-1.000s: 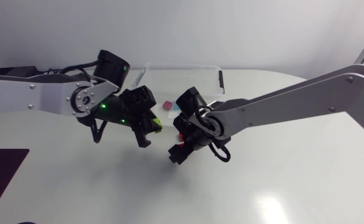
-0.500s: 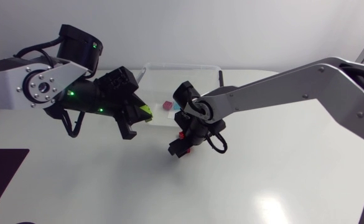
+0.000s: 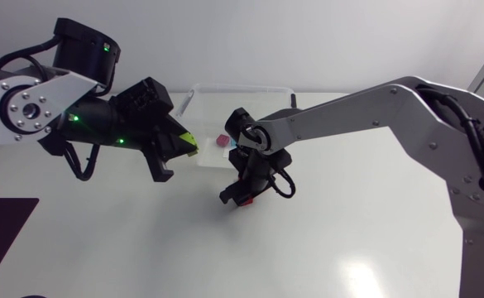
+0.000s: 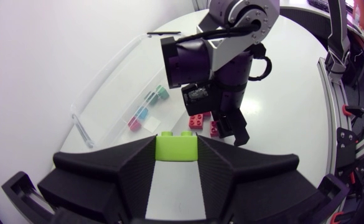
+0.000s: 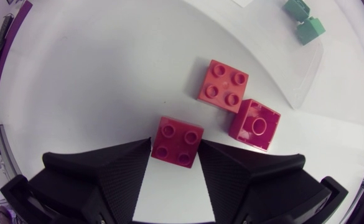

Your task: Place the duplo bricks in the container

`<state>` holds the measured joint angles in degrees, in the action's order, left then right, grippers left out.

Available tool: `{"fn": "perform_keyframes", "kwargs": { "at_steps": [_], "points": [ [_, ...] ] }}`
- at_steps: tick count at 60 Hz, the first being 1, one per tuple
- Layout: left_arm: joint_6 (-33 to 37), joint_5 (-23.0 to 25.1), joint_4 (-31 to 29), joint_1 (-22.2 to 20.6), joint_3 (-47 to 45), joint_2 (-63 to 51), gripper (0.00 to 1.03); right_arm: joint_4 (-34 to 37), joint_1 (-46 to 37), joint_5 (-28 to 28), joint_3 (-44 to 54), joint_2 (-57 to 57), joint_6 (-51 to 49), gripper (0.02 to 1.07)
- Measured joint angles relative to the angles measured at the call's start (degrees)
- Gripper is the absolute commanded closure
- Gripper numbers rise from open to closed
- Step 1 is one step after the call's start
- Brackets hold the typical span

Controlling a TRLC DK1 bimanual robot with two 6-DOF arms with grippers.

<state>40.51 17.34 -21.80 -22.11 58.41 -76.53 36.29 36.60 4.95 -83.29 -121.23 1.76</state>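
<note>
Pinching a lime-green brick (image 4: 176,147) between its two fingers, the left gripper (image 4: 176,155) hangs in the air above the table (image 3: 374,232), close to the near left corner of the clear container (image 3: 243,88), which sits by the table's far edge. A pink brick (image 3: 222,141) and teal-green bricks (image 4: 162,92) already lie inside it. The right gripper (image 5: 177,149) is down at the tabletop near the table's middle, just in front of the container's near wall, its fingers touching both sides of a dark red brick (image 5: 177,141). Just ahead of it lie an orange-red brick (image 5: 223,86) and, touching that one, a crimson brick (image 5: 254,124) lying upside down.
</note>
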Motion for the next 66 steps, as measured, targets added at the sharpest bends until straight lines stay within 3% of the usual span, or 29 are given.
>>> {"fn": "perform_keyframes", "kwargs": {
  "at_steps": [19, 27, 48, 66],
  "points": [
    [-1.44, 0.15, -1.90, 1.27, 2.49, 2.01, 0.79, -0.87, -0.35, 1.01, 2.14, 1.46, -0.04, 0.69],
    [-4.63, 0.22, 0.92, 2.49, 6.73, 0.87, 0.79, -0.87, -1.03, 0.81, 6.40, 5.57, -0.20, 0.69],
    [-12.55, -1.60, 11.91, 3.85, 18.99, -17.09, 0.78, 1.31, -2.80, -0.33, 10.32, 22.84, -2.10, 0.69],
    [-13.99, -5.79, 15.76, 2.89, 26.60, -30.80, 0.75, 4.90, -7.06, -0.50, 5.11, 25.55, -2.47, 0.69]
  ]
}}
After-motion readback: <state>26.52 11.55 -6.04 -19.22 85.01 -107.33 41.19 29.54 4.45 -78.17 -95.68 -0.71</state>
